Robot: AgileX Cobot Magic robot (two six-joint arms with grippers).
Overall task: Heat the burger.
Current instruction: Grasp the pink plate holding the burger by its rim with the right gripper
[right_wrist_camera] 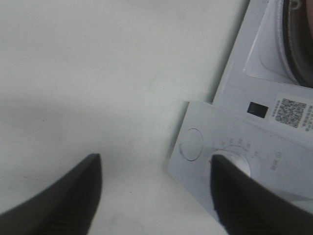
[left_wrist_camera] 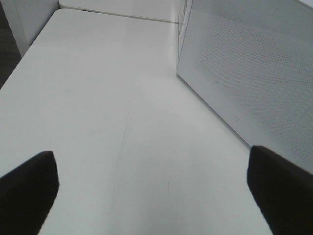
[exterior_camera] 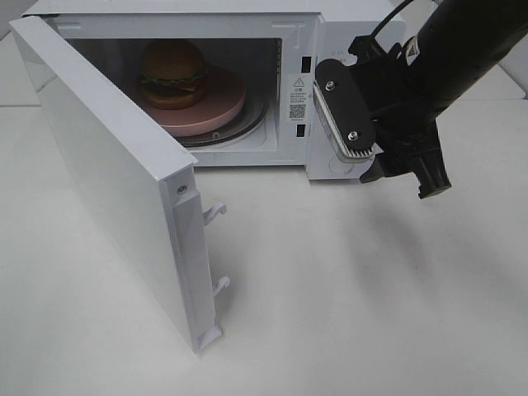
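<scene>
The right claw (right_wrist_camera: 156, 162), jaws apart and empty, hangs in front of the control panel (right_wrist_camera: 234, 132) of a white microwave (exterior_camera: 285, 49) that stands at the far edge of the surface (exterior_camera: 346, 289). Its two dials (right_wrist_camera: 227, 161) and one round button (right_wrist_camera: 191, 144) lie just beneath. Inside the oven, the burger (exterior_camera: 172, 73) sits on a pink plate (exterior_camera: 223, 103) on the turntable (exterior_camera: 247, 128), so loading appears done. The door (exterior_camera: 107, 165) stands wide open, swung toward the surface's near-left corner, its two latch hooks (exterior_camera: 216, 211) exposed. The left claw (left_wrist_camera: 150, 152), spread wide and holding nothing, hovers over the bare surface on the door's outer side. The next move likely calls for pushing that door shut until the hooks catch, then turning a dial. Count: one burger, one plate, one microwave, two claws.
</scene>
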